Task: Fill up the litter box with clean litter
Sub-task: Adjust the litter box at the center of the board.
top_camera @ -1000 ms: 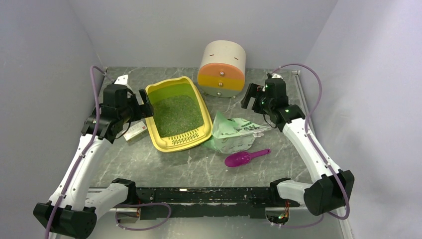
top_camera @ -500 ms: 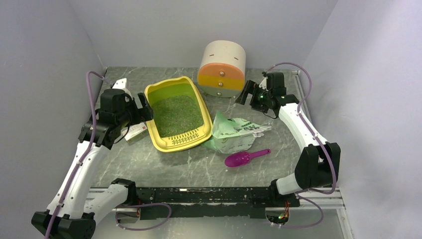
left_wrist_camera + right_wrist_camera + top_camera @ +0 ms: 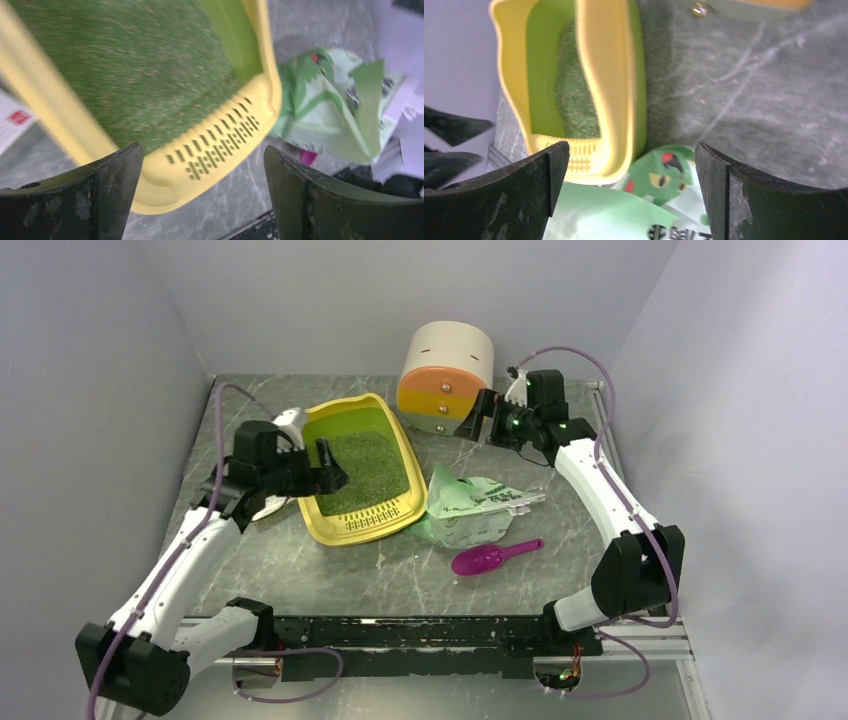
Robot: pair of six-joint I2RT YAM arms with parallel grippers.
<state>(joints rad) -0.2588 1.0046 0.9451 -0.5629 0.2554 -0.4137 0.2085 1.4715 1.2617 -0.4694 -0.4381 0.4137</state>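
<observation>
1. The litter box (image 3: 345,530) stands on the grey marbled table (image 3: 330,575), left of centre, with its slotted grille at the near end.
2. The clean litter (image 3: 365,468) lies inside it as a greenish-grey layer. The blurred left wrist view shows the granules reaching the grille.
3. The left gripper (image 3: 325,472) hangs over the near-left part of the tray. Its 2 fingers (image 3: 95,200) stand wide apart with nothing between them. Contact with the rim cannot be told.
4. The right gripper (image 3: 492,420) is at the far right, just beside the round drawer cabinet (image 3: 447,375). Its jaws are spread wide and hold nothing.
5. A crumpled green printed bag (image 3: 470,508) lies against the tray's near-right corner.
6. A magenta scoop (image 3: 490,557) lies on the table just nearer than the bag.
7. A white packet (image 3: 12,120) with a red mark lies beside the tray's left wall.
</observation>
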